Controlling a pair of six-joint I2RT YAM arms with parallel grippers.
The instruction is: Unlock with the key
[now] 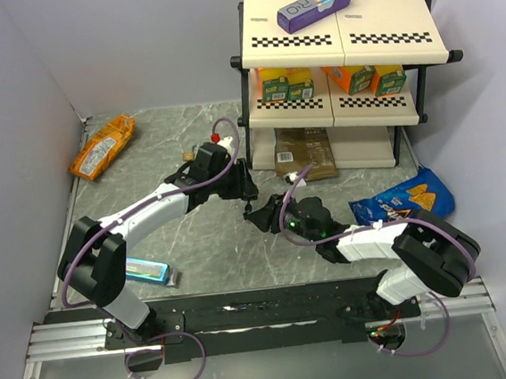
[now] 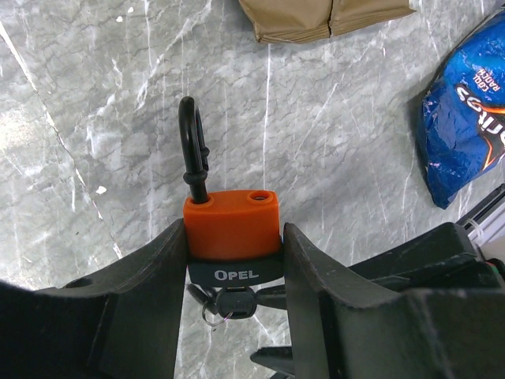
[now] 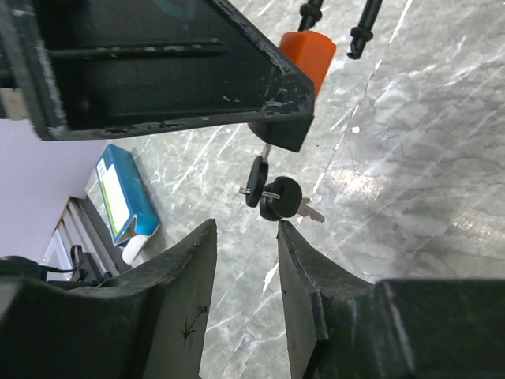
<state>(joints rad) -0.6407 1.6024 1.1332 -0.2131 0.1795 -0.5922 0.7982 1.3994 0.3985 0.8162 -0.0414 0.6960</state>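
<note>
My left gripper point(image 2: 233, 237) is shut on the orange-red padlock point(image 2: 231, 223) and holds it above the marble table. The black shackle point(image 2: 193, 142) is swung sideways and stands out of one hole, and the other shows empty. One key of the key bunch point(image 2: 233, 304) sits in the padlock's black base; the others hang from it in the right wrist view point(image 3: 272, 193). My right gripper point(image 3: 246, 233) is open and empty, its fingertips just below the hanging keys. In the top view the two grippers, left point(image 1: 246, 188) and right point(image 1: 260, 214), meet at the table's middle.
A three-tier shelf point(image 1: 425, 115) with snack boxes and a purple box point(image 1: 313, 7) stands at the back right. A brown pouch point(image 1: 304, 153) lies before it, a blue chip bag point(image 1: 406, 197) at right, an orange bag point(image 1: 103, 147) at back left, a blue box point(image 1: 146, 270) near the left arm.
</note>
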